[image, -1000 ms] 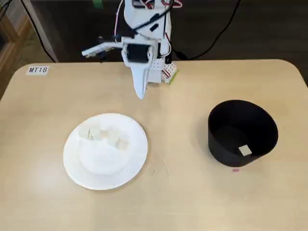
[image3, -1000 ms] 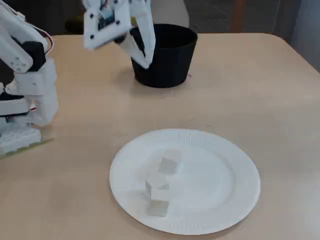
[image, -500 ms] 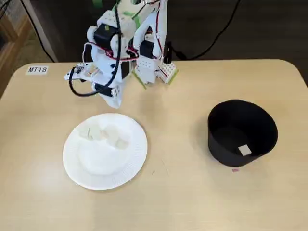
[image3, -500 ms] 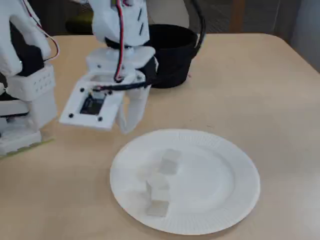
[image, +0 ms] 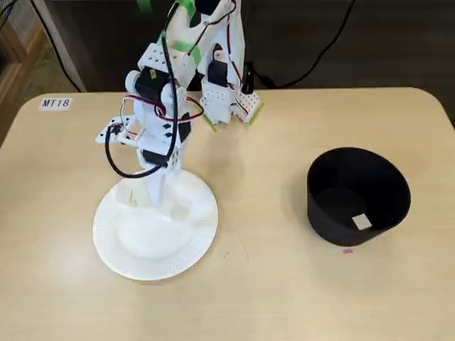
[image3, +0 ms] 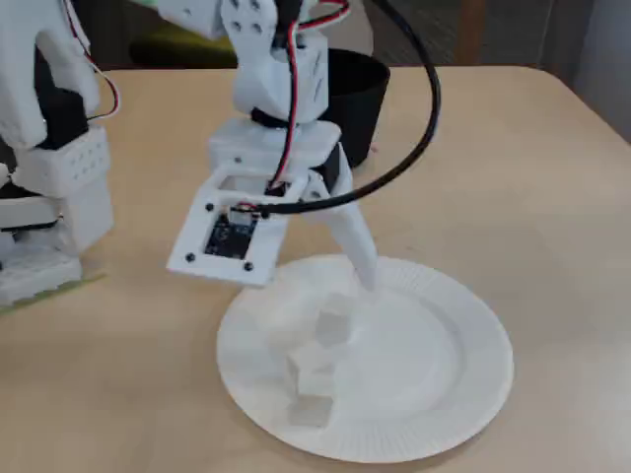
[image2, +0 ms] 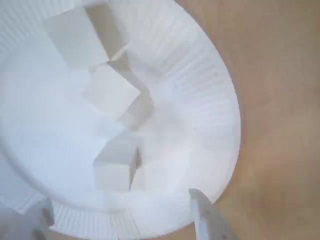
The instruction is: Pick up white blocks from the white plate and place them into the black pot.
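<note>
My tool (image3: 325, 296) hangs open over the white plate (image3: 434, 394), fingers straddling the white blocks (image3: 314, 367); the black pot (image: 359, 195) sits well right.

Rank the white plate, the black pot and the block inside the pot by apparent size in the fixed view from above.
1. white plate
2. black pot, somewhat narrower
3. white block in the pot, by far the smallest

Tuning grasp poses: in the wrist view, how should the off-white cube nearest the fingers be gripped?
Take the small off-white cube by its left and right faces, coming straight down: both stand clear, while its far edge nearly meets the next cube.
</note>
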Controlling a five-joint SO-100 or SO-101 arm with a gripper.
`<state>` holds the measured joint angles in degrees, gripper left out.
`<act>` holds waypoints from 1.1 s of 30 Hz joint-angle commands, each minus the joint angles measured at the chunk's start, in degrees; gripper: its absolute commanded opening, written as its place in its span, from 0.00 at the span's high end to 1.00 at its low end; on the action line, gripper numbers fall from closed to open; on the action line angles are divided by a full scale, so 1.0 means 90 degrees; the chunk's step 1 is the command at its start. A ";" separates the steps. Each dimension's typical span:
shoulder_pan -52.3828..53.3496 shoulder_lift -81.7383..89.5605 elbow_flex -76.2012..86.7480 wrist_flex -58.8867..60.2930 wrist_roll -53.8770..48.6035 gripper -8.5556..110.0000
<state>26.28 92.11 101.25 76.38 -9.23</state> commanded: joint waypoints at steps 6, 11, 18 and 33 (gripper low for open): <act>-0.0195 -0.1289 -0.1582 0.0488 0.0176 0.60; -0.0205 -0.1865 -0.2070 0.0576 0.0234 0.60; -0.0244 -0.2363 -0.2070 0.0469 0.0400 0.68; -0.0361 -0.1445 -0.1807 -0.1826 0.1045 0.95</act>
<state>24.08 71.37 84.38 64.86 -0.79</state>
